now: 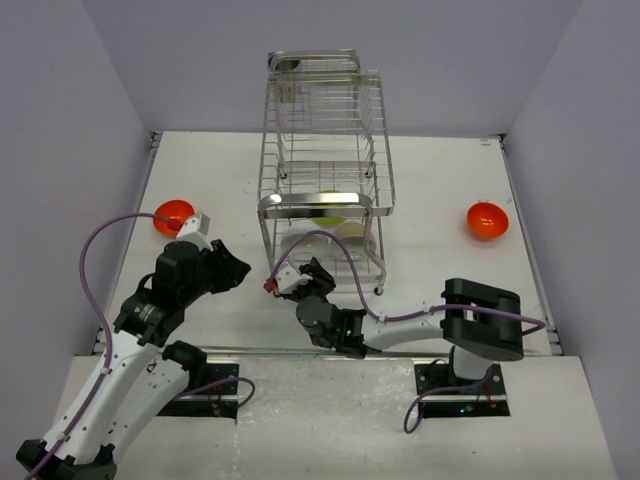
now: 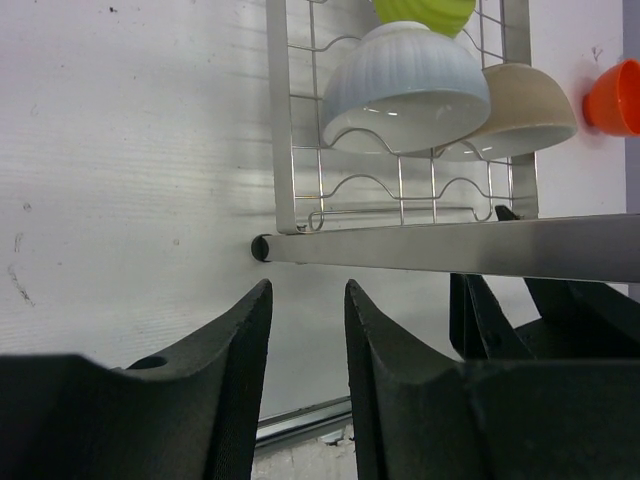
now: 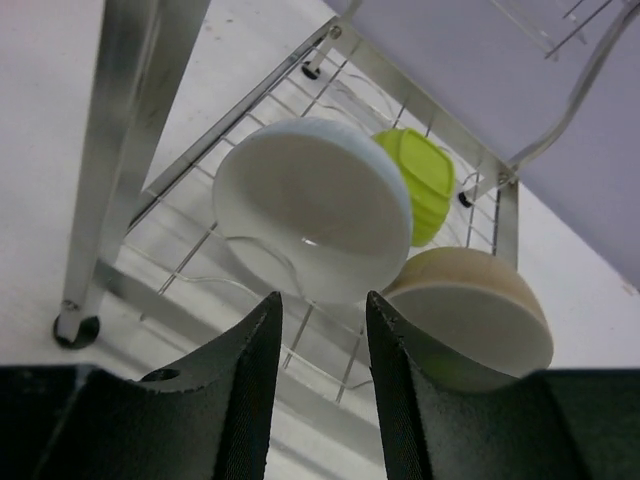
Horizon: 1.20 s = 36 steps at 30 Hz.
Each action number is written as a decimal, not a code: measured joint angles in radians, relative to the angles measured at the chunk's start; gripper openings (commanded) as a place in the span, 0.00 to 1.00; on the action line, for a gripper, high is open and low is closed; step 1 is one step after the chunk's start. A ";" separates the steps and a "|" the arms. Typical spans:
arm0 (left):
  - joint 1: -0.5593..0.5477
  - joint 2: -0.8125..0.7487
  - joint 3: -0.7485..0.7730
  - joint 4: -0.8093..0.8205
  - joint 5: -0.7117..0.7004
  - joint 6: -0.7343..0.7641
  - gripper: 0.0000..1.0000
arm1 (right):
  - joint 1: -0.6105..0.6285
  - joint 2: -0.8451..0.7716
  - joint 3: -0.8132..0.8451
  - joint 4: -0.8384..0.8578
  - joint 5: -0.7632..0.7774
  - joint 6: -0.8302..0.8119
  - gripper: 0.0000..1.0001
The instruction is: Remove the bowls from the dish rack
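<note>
The white counter [image 1: 430,180] is hemmed by grey walls [image 1: 60,150] on the left, back and right, and the dish rack [image 1: 316,203] stands in the middle of it toward the back, with bare surface open on both of its flanks and in front of it. One orange bowl [image 1: 173,215] sits on the counter near the left edge, close behind the left arm [image 1: 150,310]; the other orange bowl [image 1: 487,220] sits well apart from it near the right edge, clear of both arms. The left jaws hang well above the counter off the rack's front left corner, parted by a narrow gap with nothing between them; from the left wrist their tips point at the rack's front left leg, which crosses just beyond them without touching. The right arm [image 1: 400,328] reaches in across the front, and the right jaws are likewise parted by a narrow gap and hold nothing, aimed nearly level into the lowest tier. The white bowl [image 3: 310,220] stands on its edge in the wire slots of that tier, its open side turned toward the right jaws, just past their tips and apart from them. The beige bowl [image 3: 475,310] leans beside it on the right, touching or nearly touching it, and the lime-green bowl [image 3: 425,185] stands behind the two, farther back in the same tier.
</note>
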 measured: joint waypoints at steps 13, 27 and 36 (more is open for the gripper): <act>0.000 -0.034 -0.035 0.014 0.018 -0.003 0.38 | -0.130 0.168 -0.023 0.553 -0.019 -0.468 0.41; 0.000 -0.016 -0.058 0.047 0.042 -0.010 0.38 | -0.171 0.211 -0.023 0.646 -0.105 -0.573 0.41; 0.000 -0.018 -0.033 0.028 -0.033 -0.021 0.45 | -0.205 0.249 -0.003 0.655 -0.158 -0.572 0.40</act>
